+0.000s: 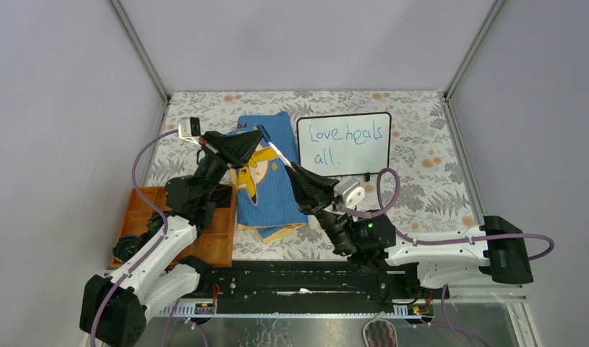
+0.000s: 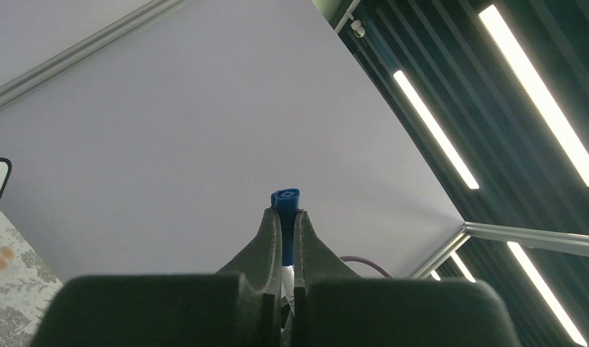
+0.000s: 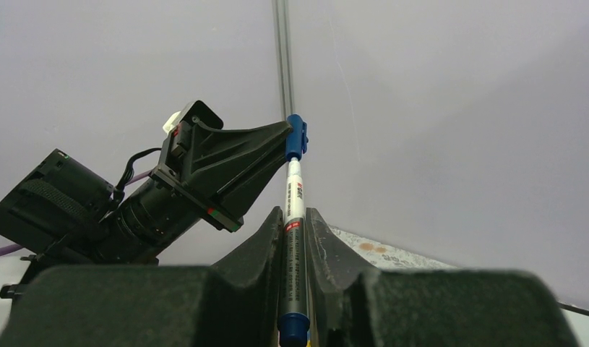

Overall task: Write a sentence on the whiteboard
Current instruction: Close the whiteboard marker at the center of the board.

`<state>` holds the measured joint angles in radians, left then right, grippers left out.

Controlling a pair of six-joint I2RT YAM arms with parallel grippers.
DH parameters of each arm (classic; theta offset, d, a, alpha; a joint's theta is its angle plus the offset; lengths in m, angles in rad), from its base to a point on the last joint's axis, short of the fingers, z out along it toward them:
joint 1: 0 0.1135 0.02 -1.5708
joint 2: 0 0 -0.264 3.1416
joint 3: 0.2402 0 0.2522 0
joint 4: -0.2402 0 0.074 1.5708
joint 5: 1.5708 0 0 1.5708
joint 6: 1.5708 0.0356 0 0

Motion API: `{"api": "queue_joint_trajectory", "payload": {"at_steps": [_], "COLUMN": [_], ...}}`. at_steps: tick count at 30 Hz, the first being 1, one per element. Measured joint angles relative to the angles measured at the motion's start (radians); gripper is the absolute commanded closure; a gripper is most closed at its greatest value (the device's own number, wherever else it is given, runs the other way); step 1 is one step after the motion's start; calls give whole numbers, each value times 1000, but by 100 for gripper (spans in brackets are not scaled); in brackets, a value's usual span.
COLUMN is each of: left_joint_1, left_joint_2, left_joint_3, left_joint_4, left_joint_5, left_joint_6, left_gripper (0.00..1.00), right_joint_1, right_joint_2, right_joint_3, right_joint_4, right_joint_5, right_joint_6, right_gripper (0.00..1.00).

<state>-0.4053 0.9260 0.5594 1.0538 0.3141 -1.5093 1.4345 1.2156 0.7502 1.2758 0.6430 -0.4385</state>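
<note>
We see left gripper [image 2: 284, 215] clamped on blue cap [image 2: 285, 198], right gripper [image 3: 295, 217] pinching marker [image 3: 295, 191]; sentence [image 1: 347, 136] on whiteboard [image 1: 367, 157], just right of centre.

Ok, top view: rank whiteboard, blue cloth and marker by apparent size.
1. blue cloth, though partly covered
2. whiteboard, somewhat smaller
3. marker, by far the smallest, even though it is held up nearer the camera
</note>
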Motion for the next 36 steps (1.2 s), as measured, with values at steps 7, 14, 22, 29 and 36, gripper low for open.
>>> {"api": "queue_joint_trajectory", "payload": {"at_steps": [7, 14, 22, 29, 36], "left_joint_1": [-14, -14, -22, -42, -62], "left_joint_2": [-2, -6, 10, 63, 100], "left_joint_3": [0, 0, 28, 97, 149], "left_joint_4": [-2, -7, -12, -6, -2], "left_joint_5": [-1, -6, -10, -11, -2], "left_joint_6": [1, 1, 1, 0, 0], "left_gripper": [100, 100, 100, 100, 100], "right_joint_1": [1, 3, 5, 4, 0], "right_joint_2": [32, 50, 116, 190, 227], "right_joint_3": [21, 29, 42, 74, 107], "right_joint_4": [35, 56, 169, 285, 327], "right_joint_5": [1, 1, -10, -20, -37], "right_joint_6": [-41, -74, -218, -388, -520], "right_gripper": [100, 100, 100, 100, 100]}}
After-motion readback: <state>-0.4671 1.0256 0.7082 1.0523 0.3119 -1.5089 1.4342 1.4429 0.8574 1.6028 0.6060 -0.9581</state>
